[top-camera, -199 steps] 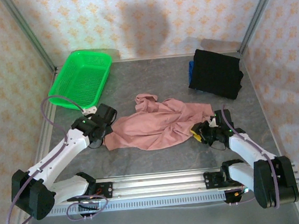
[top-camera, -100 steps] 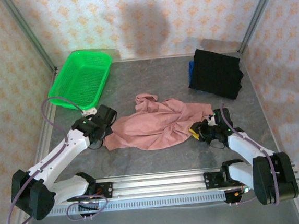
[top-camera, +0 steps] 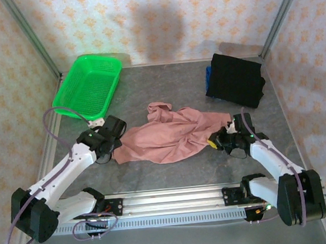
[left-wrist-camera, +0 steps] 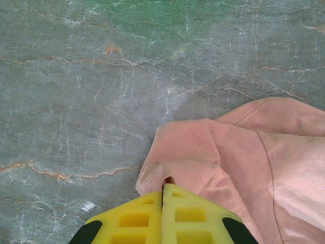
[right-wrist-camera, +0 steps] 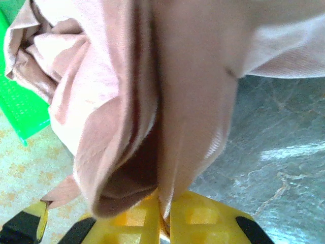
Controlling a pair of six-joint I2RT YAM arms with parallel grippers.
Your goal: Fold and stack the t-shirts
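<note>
The left end effector [left-wrist-camera: 163,192] is clenched on an edge of the dusty-pink t-shirt [left-wrist-camera: 244,152], at the garment's left end. The right end effector [right-wrist-camera: 163,206] is clenched on a bunched fold at its right end. The shirt lies crumpled in the middle of the desk [top-camera: 165,84], between the two arms. The black folded t-shirt [top-camera: 235,81] lies at the far right, well apart. A green mesh basket [top-camera: 88,85] sits at the far left.

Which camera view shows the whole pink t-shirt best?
The top external view: it shows the whole pink t-shirt lying crumpled on the table. The left wrist view gives one corner pinched in the left claw; the right wrist view gives close, bunched folds held in the right claw.
</note>
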